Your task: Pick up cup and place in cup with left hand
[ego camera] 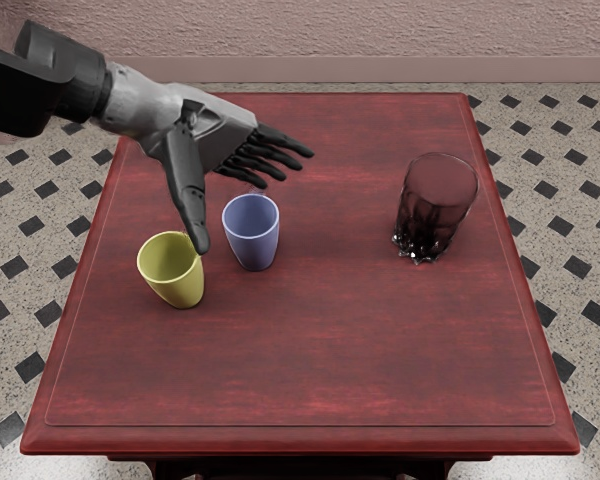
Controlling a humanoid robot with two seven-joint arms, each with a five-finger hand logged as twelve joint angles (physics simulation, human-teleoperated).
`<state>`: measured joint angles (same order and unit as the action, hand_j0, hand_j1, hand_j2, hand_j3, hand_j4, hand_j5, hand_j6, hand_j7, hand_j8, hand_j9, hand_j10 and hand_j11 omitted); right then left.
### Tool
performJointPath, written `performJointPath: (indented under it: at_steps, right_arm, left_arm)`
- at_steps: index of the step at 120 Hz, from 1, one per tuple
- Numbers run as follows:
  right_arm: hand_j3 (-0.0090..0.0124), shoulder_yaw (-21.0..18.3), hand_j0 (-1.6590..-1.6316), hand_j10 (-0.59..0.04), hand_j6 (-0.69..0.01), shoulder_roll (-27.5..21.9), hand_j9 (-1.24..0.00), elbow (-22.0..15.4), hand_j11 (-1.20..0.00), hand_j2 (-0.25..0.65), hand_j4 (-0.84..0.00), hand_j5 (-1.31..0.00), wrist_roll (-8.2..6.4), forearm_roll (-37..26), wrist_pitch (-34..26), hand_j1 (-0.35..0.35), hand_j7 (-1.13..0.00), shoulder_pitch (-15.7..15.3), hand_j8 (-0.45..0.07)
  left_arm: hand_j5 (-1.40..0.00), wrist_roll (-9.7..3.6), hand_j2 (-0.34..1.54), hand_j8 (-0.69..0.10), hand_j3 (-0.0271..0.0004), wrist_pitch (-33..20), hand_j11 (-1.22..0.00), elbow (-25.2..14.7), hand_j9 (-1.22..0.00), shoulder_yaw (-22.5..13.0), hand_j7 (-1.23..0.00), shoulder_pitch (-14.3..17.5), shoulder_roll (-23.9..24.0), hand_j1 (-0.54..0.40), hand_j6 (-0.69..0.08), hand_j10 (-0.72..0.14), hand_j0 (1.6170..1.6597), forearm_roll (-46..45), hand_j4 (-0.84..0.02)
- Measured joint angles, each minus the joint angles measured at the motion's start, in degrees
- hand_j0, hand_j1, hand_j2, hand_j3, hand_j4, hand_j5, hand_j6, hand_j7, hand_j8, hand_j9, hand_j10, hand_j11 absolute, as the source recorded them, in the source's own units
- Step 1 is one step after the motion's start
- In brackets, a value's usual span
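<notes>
Robot hand (210,125) opens wide, holding nothing, thumb (187,185) near the yellow cup's rim (170,281).

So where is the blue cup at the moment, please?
In the head view, the blue cup stands left of centre on the table, beside the yellow cup.

Left arm (20,95): rounded black casing, by which a dark-grey cylindrical section (62,68) is adjoined. Left hand (205,125): clad in a light-grey shell, marked by a dark recess; slender jointed fingers (283,141) and thumb (186,185) are finished in black.
</notes>
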<state>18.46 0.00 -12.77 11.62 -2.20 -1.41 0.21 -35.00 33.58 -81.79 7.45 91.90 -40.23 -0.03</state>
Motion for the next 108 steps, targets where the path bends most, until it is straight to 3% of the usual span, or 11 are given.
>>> performJointPath:
  at_steps: [24, 44, 50, 71, 108]
  right_arm:
    - [0.0, 0.0, -1.6581, -0.031, -0.031, 0.0, -0.04, 0.2, -0.04, -0.006, -0.031, -0.04, 0.06, 0.0, 0.0, -0.312, -0.04, 0.0, -0.031]
    - [0.0, 0.0, -1.6581, -0.031, -0.031, 0.0, -0.04, 0.3, -0.04, -0.006, -0.031, -0.04, 0.11, 0.0, 0.0, -0.312, -0.04, 0.0, -0.031]
    - [0.0, 0.0, -1.6581, -0.031, -0.031, 0.0, -0.04, 0.4, -0.04, -0.006, -0.031, -0.04, 0.12, 0.0, 0.0, -0.312, -0.04, 0.0, -0.031]
    - [0.0, 0.0, -1.6581, -0.031, -0.031, 0.0, -0.04, 0.4, -0.04, -0.006, -0.031, -0.04, 0.13, 0.0, 0.0, -0.312, -0.04, 0.0, -0.031]
    - [0.0, 0.0, -1.6581, -0.031, -0.031, 0.0, -0.04, 0.1, -0.04, -0.006, -0.031, -0.04, 0.15, 0.0, 0.0, -0.312, -0.04, 0.2, -0.031]
  left_arm:
    - [0.0, 0.0, 0.0, -0.001, 0.0, -11.9, 0.0, -0.1, 0.0, -2.9, 0.0, 2.0, 4.9, 0.349, -0.001, 0.0, 1.6581, 12.8, -0.001]
    - [0.0, 0.0, 0.0, -0.001, 0.0, -24.4, 0.0, -1.7, 0.0, -8.8, 0.0, 2.1, 10.9, 0.349, -0.002, -0.001, 1.6581, 23.0, -0.001]
    - [0.0, 0.0, 0.0, -0.002, 0.0, -27.8, 0.0, -2.7, 0.0, -10.6, 0.0, 3.6, 11.5, 0.349, -0.002, -0.001, 1.6581, 25.0, -0.002]
    - [0.0, 0.0, 0.0, -0.002, 0.0, -37.2, 0.0, -5.8, 0.0, -16.8, 0.0, 4.6, 13.4, 0.349, -0.002, -0.001, 1.6581, 27.8, -0.002]
    - [0.0, 0.0, 0.0, -0.002, 0.0, -47.1, 0.0, -8.8, 0.0, -24.4, 0.0, 4.7, 16.1, 0.349, -0.002, -0.001, 1.6581, 28.4, -0.001]
